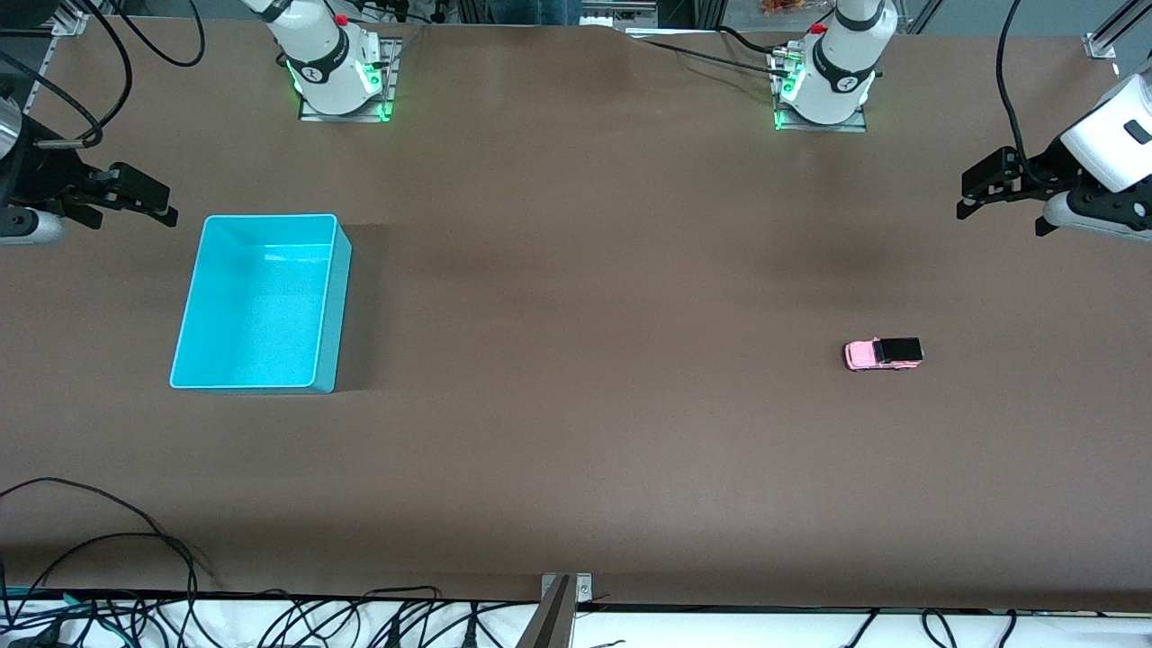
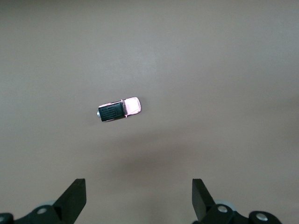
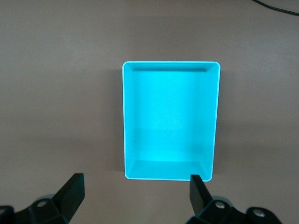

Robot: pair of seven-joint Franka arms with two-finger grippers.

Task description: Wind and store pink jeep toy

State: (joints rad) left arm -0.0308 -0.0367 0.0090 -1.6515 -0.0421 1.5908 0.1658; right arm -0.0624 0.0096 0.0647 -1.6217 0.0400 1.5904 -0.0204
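Note:
The pink jeep toy (image 1: 883, 354), light pink with a black roof, stands on the brown table toward the left arm's end; it also shows in the left wrist view (image 2: 119, 109). The turquoise bin (image 1: 261, 302) stands empty toward the right arm's end and shows in the middle of the right wrist view (image 3: 170, 121). My left gripper (image 1: 967, 202) is open and empty, high above the table's end, apart from the jeep (image 2: 138, 196). My right gripper (image 1: 162, 209) is open and empty, in the air beside the bin (image 3: 136, 193).
The two arm bases (image 1: 337, 76) (image 1: 823, 85) stand along the table's edge farthest from the front camera. Loose cables (image 1: 135, 576) lie along the edge nearest that camera. The brown table (image 1: 585, 315) spans between the bin and the jeep.

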